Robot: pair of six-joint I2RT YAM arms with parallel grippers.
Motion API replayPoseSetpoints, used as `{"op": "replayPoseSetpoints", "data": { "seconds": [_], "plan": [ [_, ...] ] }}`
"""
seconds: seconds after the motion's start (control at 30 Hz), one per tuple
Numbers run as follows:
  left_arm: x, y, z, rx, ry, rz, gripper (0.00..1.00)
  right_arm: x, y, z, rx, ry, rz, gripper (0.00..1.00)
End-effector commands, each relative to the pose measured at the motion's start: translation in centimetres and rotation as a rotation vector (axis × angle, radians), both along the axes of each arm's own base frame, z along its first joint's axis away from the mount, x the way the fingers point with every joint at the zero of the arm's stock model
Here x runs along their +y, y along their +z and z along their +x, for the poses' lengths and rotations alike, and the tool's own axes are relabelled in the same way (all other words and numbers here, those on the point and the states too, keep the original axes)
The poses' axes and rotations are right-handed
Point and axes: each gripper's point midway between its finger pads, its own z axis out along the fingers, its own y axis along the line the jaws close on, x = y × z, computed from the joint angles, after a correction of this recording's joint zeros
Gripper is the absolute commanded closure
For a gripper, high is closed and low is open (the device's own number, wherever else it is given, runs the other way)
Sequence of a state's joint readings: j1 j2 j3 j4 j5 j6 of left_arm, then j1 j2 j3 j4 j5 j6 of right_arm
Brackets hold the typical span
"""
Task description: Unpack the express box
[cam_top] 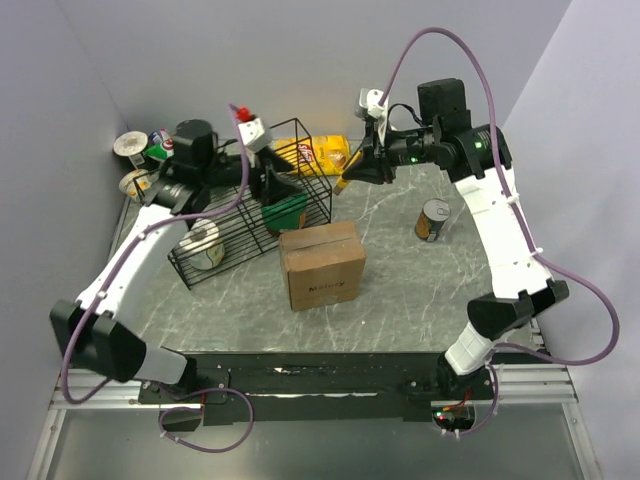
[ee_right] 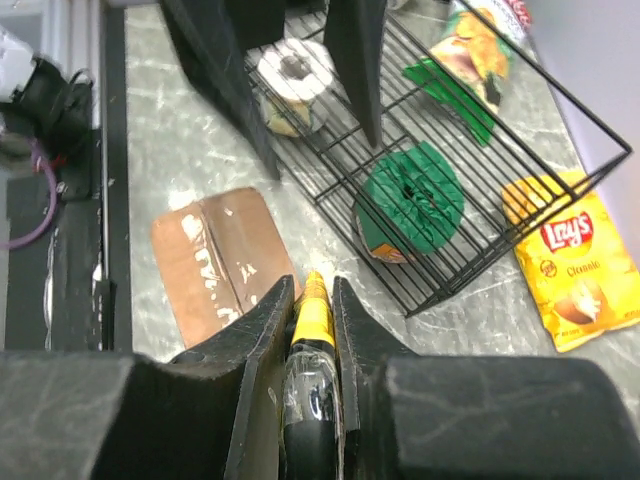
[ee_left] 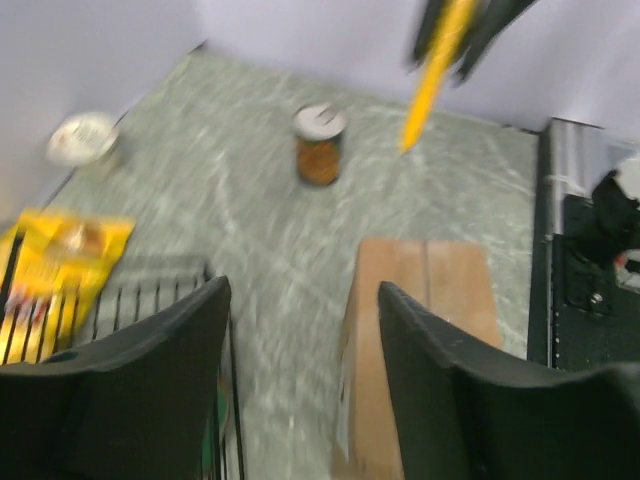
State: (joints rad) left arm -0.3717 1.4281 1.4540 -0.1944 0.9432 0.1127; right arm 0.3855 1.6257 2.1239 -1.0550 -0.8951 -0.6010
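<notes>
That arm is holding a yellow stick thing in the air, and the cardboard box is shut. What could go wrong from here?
1. The right gripper pinches the slim yellow tool by one end. Pressed on the taped express box, it might twist or slip out.
2. The left gripper is open and holds nothing, so the box stands loose and could slide when pushed.
3. The wire basket sits close beside the box, and an arm might knock it.
</notes>
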Motion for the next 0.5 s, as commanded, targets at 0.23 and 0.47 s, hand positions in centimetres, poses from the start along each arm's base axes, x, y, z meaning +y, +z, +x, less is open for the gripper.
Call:
{"op": "replayPoseSetpoints", "data": {
  "seconds": [0.23, 0.47],
  "plan": [
    [5.3, -7.0, -2.5, 0.229, 0.197, 0.162, 0.35, 0.6, 2.1, -2.1, 0.011, 0.091, 0.15, 1.0],
    [8.6, -10.5, -7.3, 0.111, 0.2, 0.3, 0.77, -1.0, 1.5, 0.4, -0.14, -0.2, 0.247, 1.0]
  ]
}}
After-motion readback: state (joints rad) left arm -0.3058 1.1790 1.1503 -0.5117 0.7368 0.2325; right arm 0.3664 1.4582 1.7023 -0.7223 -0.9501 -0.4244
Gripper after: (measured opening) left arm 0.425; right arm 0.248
